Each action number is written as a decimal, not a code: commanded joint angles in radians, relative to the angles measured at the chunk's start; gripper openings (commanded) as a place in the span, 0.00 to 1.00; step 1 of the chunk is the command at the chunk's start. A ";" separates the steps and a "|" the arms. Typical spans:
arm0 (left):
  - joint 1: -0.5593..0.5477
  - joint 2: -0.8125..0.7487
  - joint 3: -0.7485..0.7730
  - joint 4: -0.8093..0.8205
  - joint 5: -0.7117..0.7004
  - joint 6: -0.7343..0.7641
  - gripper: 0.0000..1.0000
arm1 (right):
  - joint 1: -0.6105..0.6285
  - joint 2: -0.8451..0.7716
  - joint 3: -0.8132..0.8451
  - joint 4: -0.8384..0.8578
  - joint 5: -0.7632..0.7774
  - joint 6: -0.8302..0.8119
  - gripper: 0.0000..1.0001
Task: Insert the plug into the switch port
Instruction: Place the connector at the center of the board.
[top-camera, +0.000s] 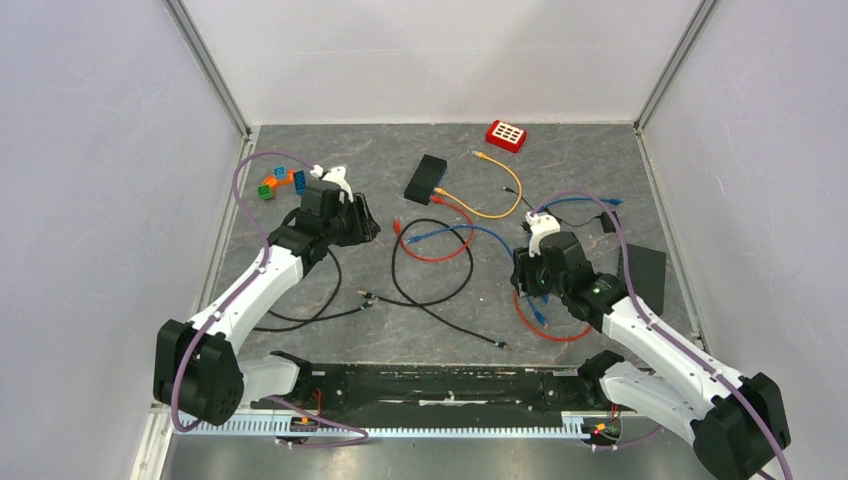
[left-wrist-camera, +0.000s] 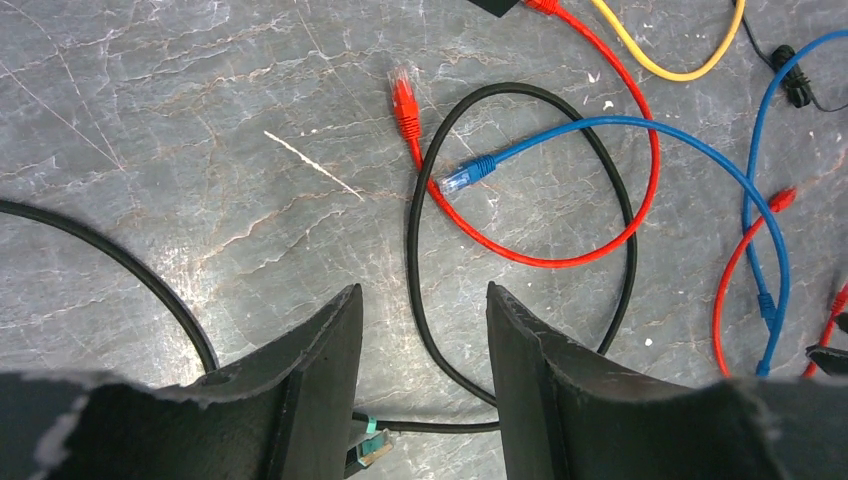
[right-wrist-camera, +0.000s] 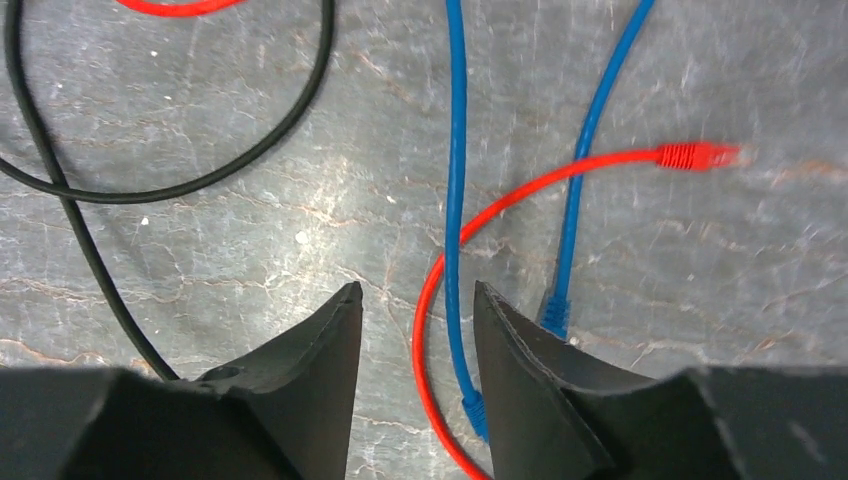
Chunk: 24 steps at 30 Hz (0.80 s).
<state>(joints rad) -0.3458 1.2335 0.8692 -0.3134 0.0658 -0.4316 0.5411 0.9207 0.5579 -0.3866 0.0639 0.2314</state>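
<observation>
The black switch (top-camera: 426, 178) lies at the back middle of the table, and its corner (left-wrist-camera: 495, 5) shows at the top of the left wrist view. Loose cables lie in front of it. A red plug (left-wrist-camera: 404, 100) and a blue plug (left-wrist-camera: 468, 175) rest ahead of my left gripper (left-wrist-camera: 422, 292), which is open over a black cable (left-wrist-camera: 430, 330). A teal-booted plug (left-wrist-camera: 368, 445) sits by its left finger. My right gripper (right-wrist-camera: 417, 290) is open above a red cable (right-wrist-camera: 425, 330) and a blue plug (right-wrist-camera: 476, 408). Another red plug (right-wrist-camera: 695, 155) lies to the right.
A red box with white keys (top-camera: 506, 135) sits at the back. Coloured blocks (top-camera: 280, 183) lie at the back left and a black pad (top-camera: 645, 275) at the right. A yellow cable (top-camera: 495, 210) curves beside the switch. White walls enclose the table.
</observation>
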 joint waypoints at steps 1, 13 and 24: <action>0.025 -0.047 0.026 -0.030 0.038 -0.045 0.54 | 0.002 0.023 0.120 0.090 -0.132 -0.200 0.48; 0.083 -0.103 -0.090 -0.038 0.090 -0.156 0.55 | 0.002 0.511 0.409 0.276 -0.610 -0.947 0.47; 0.093 -0.130 -0.141 -0.067 0.100 -0.113 0.54 | 0.023 0.915 0.627 0.285 -0.836 -1.343 0.42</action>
<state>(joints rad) -0.2630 1.1465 0.7364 -0.3683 0.1696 -0.5556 0.5461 1.7790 1.1347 -0.1226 -0.6682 -0.8764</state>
